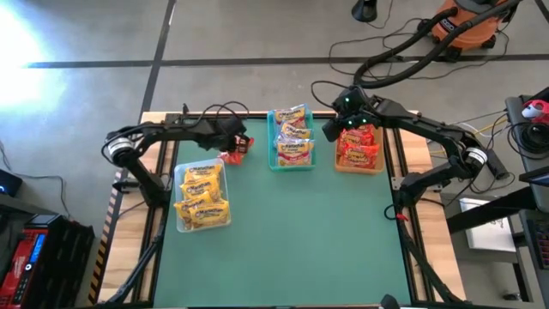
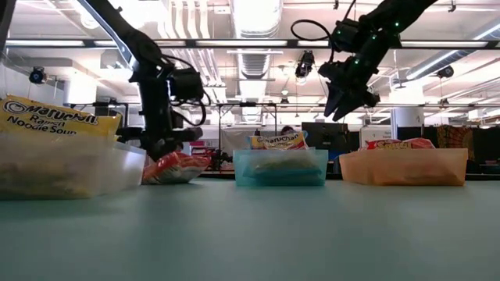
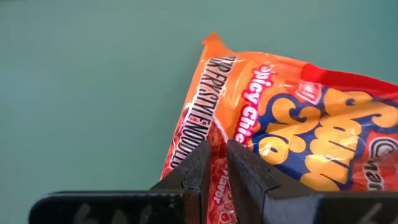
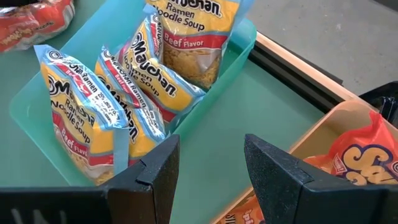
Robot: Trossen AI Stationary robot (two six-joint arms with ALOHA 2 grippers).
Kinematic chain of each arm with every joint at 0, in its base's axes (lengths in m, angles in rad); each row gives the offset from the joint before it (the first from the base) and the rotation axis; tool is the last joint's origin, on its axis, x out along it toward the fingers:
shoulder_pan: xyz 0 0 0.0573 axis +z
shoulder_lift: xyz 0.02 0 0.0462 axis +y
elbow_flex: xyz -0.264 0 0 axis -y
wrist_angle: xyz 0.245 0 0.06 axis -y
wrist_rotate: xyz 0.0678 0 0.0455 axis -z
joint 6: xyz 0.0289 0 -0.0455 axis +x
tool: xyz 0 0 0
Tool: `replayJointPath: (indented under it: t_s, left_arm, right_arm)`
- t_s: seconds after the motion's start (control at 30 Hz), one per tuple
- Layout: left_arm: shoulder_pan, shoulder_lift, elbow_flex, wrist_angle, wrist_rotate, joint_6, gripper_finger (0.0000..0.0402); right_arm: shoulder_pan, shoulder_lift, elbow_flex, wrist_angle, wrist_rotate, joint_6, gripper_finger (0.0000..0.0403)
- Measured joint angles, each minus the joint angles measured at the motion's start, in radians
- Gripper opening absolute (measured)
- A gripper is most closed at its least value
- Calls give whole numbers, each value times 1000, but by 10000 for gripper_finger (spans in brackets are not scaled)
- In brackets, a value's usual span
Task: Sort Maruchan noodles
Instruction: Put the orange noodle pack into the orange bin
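Note:
A red-orange noodle packet (image 1: pixel 233 154) lies on the green mat between the clear tray and the teal tray. My left gripper (image 3: pixel 216 163) is down at it, shut on it; the low view shows this gripper (image 2: pixel 167 150) just above the packet (image 2: pixel 176 168). My right gripper (image 4: pixel 205 163) is open and empty, hovering (image 2: pixel 344 100) high over the gap between the teal tray (image 1: pixel 292 161) and the tan tray (image 1: pixel 358 166). Yellow packets fill the clear tray (image 1: pixel 182 225), pink-banded ones the teal tray, red ones the tan tray. My left gripper pinches the red-orange packet between its two fingers (image 3: pixel 200 163) at the long side edge (image 3: pixel 214 146), beside the printed side strip. The fingers come from above, slanting down. The packet rests on the mat (image 2: pixel 176 178) below the fingers.
Three trays stand on the mat: clear at the left and nearer, teal in the middle, tan at the right. The near end of the mat (image 1: pixel 292 249) holds nothing. Wooden table edges and the arms' bases flank the mat.

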Motion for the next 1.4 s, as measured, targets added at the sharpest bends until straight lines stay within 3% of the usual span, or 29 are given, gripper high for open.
replayJointPath:
  t_s: [0.17,0.37,0.53,0.87,1.1,1.4]
  left_arm:
    - [-23,13,5,-11,51,-16,37]
    - [-63,6,16,-9,292,15,37]
    - [-131,9,23,-8,369,1,37]
    - [-321,9,25,30,386,-119,37]
    - [-397,9,26,152,386,-196,37]
    - [-403,-30,27,111,380,-50,37]
  right_arm:
    - [1,0,0,-1,0,0,169]
    - [1,0,0,-2,-1,0,169]
    - [1,0,0,-2,-1,0,169]
    - [1,0,0,-2,-2,-3,169]
    - [1,0,0,-2,-6,-13,169]
    - [37,0,0,-48,-7,-60,169]
